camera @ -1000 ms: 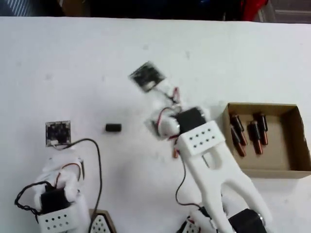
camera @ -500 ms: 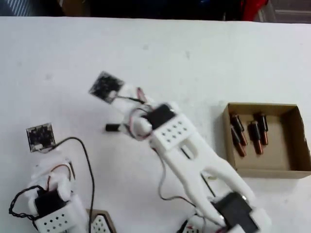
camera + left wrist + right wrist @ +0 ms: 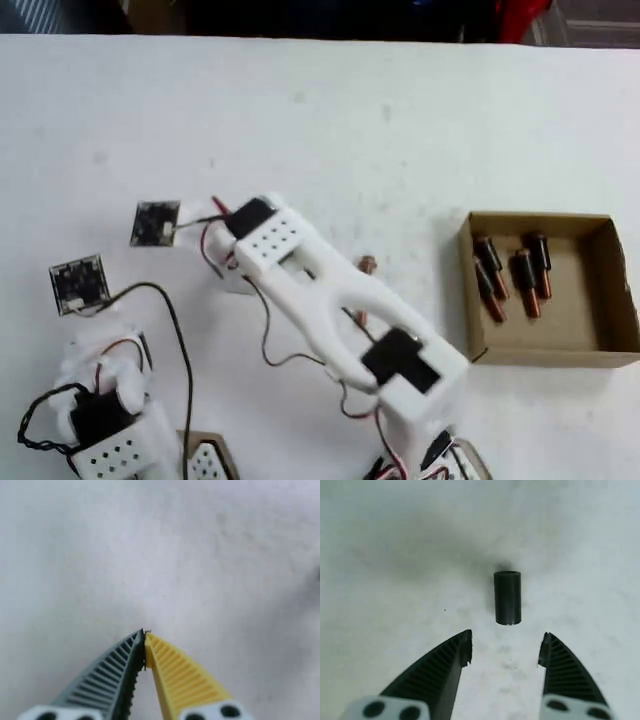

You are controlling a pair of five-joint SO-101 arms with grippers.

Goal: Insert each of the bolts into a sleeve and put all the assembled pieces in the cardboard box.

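High view, box: cardboard box (image 3: 468,300) at 3 o'clock on the table (image 3: 300,100), with four assembled pieces (image 3: 515,275) lying inside.
High view, bolt: a loose bolt (image 3: 366,265) at the box's 9 o'clock, partly under the right arm (image 3: 330,300).
Left wrist view, jaws: left gripper (image 3: 144,637) pinched together on nothing, over bare table.
Right wrist view, jaws: right gripper (image 3: 505,642) spread wide and empty.
Right wrist view, sleeve: black sleeve (image 3: 507,597) lying just ahead of the gap, clear of both fingers.
Handling: probably light, rigid and smooth, and apt to roll. Best gripped across its round sides at mid-length.
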